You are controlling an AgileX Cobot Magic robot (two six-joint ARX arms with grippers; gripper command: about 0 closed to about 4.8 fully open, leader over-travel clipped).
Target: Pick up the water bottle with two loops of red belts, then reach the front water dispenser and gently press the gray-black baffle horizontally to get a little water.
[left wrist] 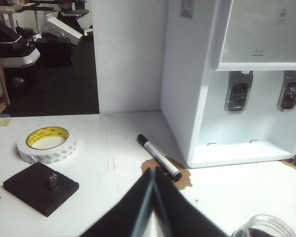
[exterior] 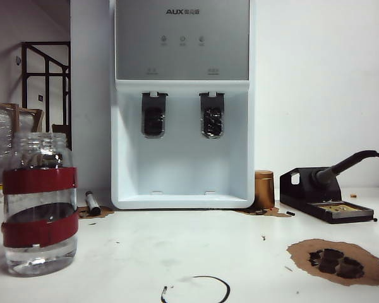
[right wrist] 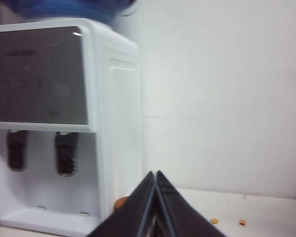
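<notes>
The water bottle point(exterior: 39, 203), clear with two red bands, stands upright at the table's front left; its rim point(left wrist: 259, 228) shows beside my left gripper. The white water dispenser point(exterior: 182, 104) stands at the back centre, with two gray-black baffles point(exterior: 153, 114) point(exterior: 212, 114) in its bay. My left gripper point(left wrist: 154, 170) is shut and empty, its tips over a brown stain near a marker. My right gripper point(right wrist: 155, 174) is shut and empty, raised and facing the dispenser's point(right wrist: 64, 123) right side and the wall. Neither gripper shows in the exterior view.
A black-and-white marker point(left wrist: 159, 156) lies left of the dispenser. A tape roll point(left wrist: 47, 143) and a black foam pad point(left wrist: 40, 186) lie further left. A brown cylinder point(exterior: 263, 189), a soldering stand point(exterior: 325, 197), a brown stain with black bits point(exterior: 338, 261) and a wire loop point(exterior: 196, 289) occupy the table.
</notes>
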